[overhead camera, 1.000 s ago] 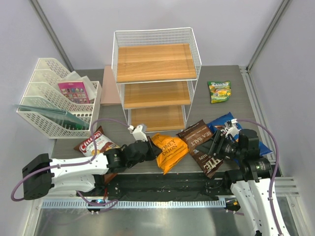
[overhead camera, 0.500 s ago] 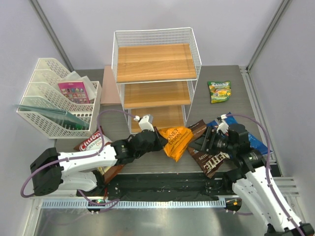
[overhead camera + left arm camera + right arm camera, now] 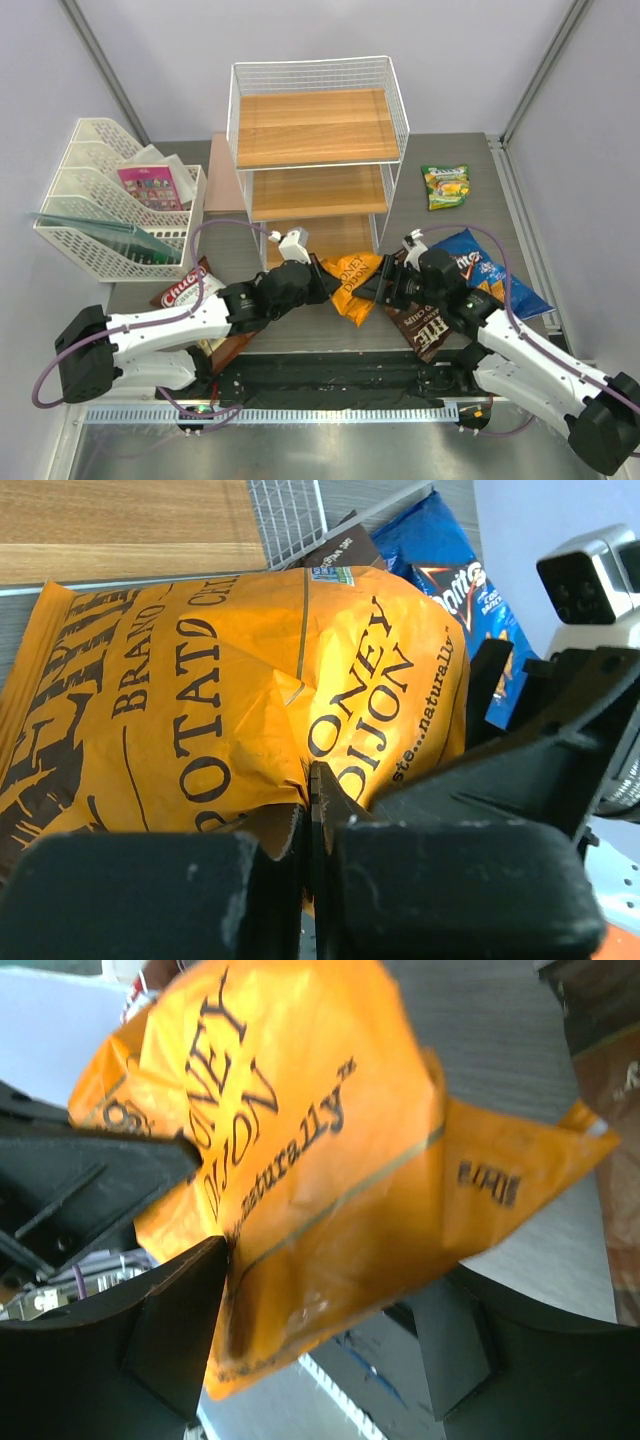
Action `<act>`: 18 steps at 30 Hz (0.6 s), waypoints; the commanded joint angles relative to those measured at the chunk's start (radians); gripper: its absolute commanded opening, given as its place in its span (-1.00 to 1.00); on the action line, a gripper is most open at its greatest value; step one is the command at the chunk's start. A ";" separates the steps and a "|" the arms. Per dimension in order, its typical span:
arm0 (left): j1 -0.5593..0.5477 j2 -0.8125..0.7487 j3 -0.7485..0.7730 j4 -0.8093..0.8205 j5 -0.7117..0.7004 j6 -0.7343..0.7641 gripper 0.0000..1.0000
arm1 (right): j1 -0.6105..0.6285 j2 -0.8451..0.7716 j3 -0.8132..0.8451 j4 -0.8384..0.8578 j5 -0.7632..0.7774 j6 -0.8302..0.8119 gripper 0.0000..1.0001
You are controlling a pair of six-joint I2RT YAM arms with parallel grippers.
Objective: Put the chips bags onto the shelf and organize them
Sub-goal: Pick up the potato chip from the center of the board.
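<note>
My left gripper (image 3: 318, 283) is shut on the left edge of the orange Honey Dijon bag (image 3: 352, 282) and holds it off the table in front of the shelf (image 3: 318, 150). The left wrist view shows the jaws (image 3: 308, 815) pinched on the bag's (image 3: 250, 680) seam. My right gripper (image 3: 380, 290) stands open at the bag's right end. In the right wrist view the bag's (image 3: 300, 1140) lower end hangs between the spread fingers (image 3: 170, 1320). The dark brown Sea Salt bag (image 3: 420, 325), blue Doritos bag (image 3: 482, 270), green-yellow bag (image 3: 446, 186) and brown-white bag (image 3: 180, 290) lie on the table.
A white mesh file tray (image 3: 100, 235) with a pink packet (image 3: 150, 187) stands at the left. The shelf's three wooden boards are bare. The bottom board (image 3: 120, 525) lies just behind the orange bag.
The left arm has lifted the orange bag up and toward the shelf's foot. The right arm has swung left from the Sea Salt bag to the orange bag's end, jaws spreading wider.
</note>
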 commanded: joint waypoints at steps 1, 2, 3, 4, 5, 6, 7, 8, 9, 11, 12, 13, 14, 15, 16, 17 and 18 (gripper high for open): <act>0.002 -0.048 0.005 0.053 0.008 0.012 -1.00 | 0.014 0.031 0.011 0.155 0.087 0.009 0.54; 0.002 -0.051 0.005 0.056 0.011 0.012 -1.00 | 0.022 0.041 0.008 0.178 0.097 0.008 0.54; 0.002 -0.047 0.003 0.056 0.017 0.010 -1.00 | 0.025 0.044 0.007 0.191 0.105 0.008 0.54; 0.002 -0.045 0.003 0.057 0.022 0.010 -1.00 | 0.028 0.048 0.004 0.206 0.111 0.009 0.54; 0.003 -0.044 0.002 0.057 0.033 0.007 -1.00 | 0.034 0.058 -0.004 0.227 0.117 0.011 0.54; 0.002 -0.041 -0.004 0.059 0.036 0.001 -1.00 | 0.037 0.062 -0.008 0.264 0.129 0.016 0.54; 0.002 -0.038 -0.006 0.060 0.045 0.000 -1.00 | 0.040 0.070 -0.013 0.287 0.133 0.020 0.54; 0.002 -0.035 -0.009 0.062 0.056 0.000 -1.00 | 0.043 0.082 -0.024 0.325 0.134 0.023 0.53; 0.002 -0.032 -0.015 0.065 0.062 0.000 -1.00 | 0.048 0.094 -0.027 0.344 0.134 0.025 0.53; 0.000 -0.032 -0.023 0.080 0.073 -0.002 -1.00 | 0.056 0.126 -0.036 0.396 0.134 0.026 0.53; 0.000 -0.029 -0.030 0.085 0.085 -0.003 -1.00 | 0.068 0.137 -0.039 0.418 0.136 0.029 0.53; 0.000 -0.030 -0.032 0.091 0.088 0.000 -1.00 | 0.072 0.147 -0.044 0.442 0.136 0.032 0.53; 0.000 -0.030 -0.034 0.091 0.091 0.003 -1.00 | 0.079 0.157 -0.048 0.473 0.139 0.034 0.51; 0.000 -0.030 -0.038 0.091 0.094 0.004 -1.00 | 0.089 0.176 -0.047 0.482 0.145 0.032 0.51; 0.000 -0.033 -0.040 0.091 0.094 0.006 -1.00 | 0.105 0.186 -0.045 0.488 0.152 0.032 0.51; 0.000 -0.039 -0.043 0.091 0.094 0.007 -1.00 | 0.115 0.196 -0.038 0.490 0.160 0.026 0.47; 0.000 -0.045 -0.050 0.091 0.093 0.007 -1.00 | 0.123 0.206 -0.035 0.490 0.166 0.025 0.44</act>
